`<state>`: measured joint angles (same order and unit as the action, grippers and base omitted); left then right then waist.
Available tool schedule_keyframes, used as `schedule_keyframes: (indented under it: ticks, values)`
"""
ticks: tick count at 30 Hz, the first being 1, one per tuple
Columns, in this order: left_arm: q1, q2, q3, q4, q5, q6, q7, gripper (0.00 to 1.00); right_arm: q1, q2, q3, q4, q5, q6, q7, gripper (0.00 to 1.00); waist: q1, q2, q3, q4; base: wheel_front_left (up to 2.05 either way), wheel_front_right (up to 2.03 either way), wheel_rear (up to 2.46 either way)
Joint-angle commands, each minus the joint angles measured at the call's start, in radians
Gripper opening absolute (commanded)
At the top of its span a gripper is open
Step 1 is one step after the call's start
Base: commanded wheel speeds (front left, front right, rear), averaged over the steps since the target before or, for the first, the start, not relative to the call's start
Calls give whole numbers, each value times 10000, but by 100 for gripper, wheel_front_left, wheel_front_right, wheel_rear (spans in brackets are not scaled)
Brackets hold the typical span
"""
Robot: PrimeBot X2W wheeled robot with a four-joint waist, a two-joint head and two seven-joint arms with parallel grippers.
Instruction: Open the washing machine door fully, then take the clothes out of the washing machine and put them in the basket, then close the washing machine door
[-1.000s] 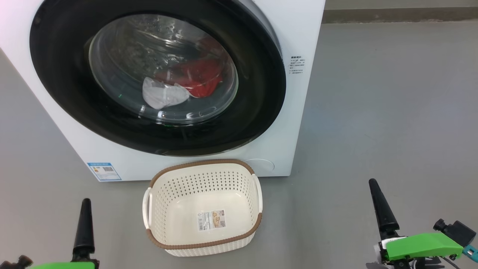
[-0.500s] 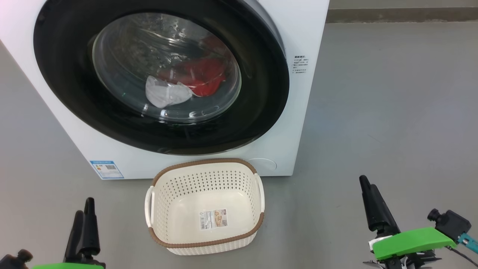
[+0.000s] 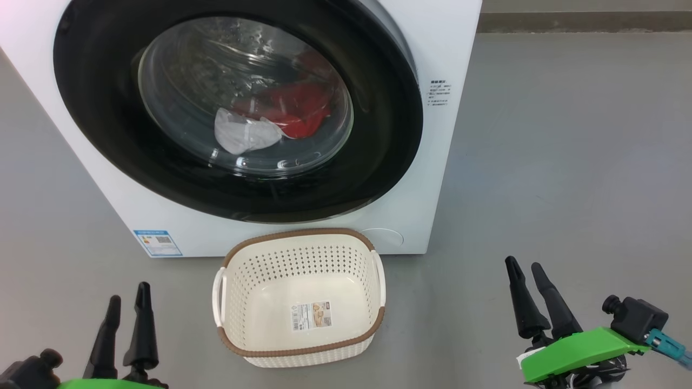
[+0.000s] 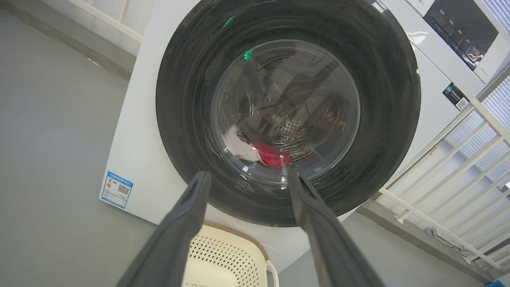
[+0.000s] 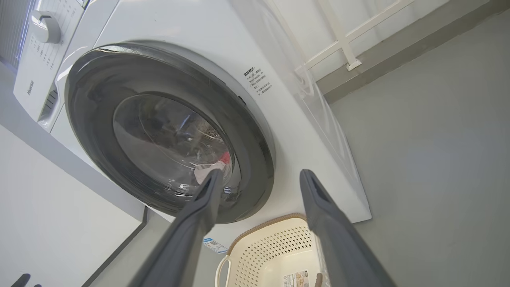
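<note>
Head view: one big white front-loading washing machine (image 3: 448, 162) stands on the grey floor (image 3: 567, 162), and its round black-rimmed glass door (image 3: 378, 135) is shut. Two garments lie behind the glass, one red garment (image 3: 294, 113) and one white garment (image 3: 243, 135). One cream perforated plastic basket (image 3: 300, 233) sits just before the machine. The left pincer (image 3: 128, 292) and right pincer (image 3: 523, 263) are both spread, gripping nothing.

Left wrist view: two dark fingers (image 4: 187, 207) stand apart before the door.

Right wrist view: two fingers (image 5: 318, 207) stand apart above the basket.
</note>
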<state>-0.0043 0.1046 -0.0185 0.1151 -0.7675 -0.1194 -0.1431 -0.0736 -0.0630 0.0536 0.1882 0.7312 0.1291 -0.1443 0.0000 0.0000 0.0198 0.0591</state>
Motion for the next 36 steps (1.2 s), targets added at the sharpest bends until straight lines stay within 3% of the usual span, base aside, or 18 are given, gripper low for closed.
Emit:
schedule_keyframes:
  ticks: [1, 10, 36]
  values:
    - [-132, 295, 213, -318, 423, -80, -136, 100, -503, -18, 256, -254, -388, 11, -138, 100, 0, 0, -4, 10, 0, 0, 0]
    - [-78, 309, 167, -96, 2063, -88, -403, 100, -532, 9, 334, -219, -1951, 12, -401, 100, 0, 0, -96, 60, 0, 0, 0]
    - [33, 487, -61, -415, 4974, -112, -1143, 100, -744, 73, 616, -346, -4985, 15, -1132, 100, 0, 0, -168, 202, 0, 0, 0]
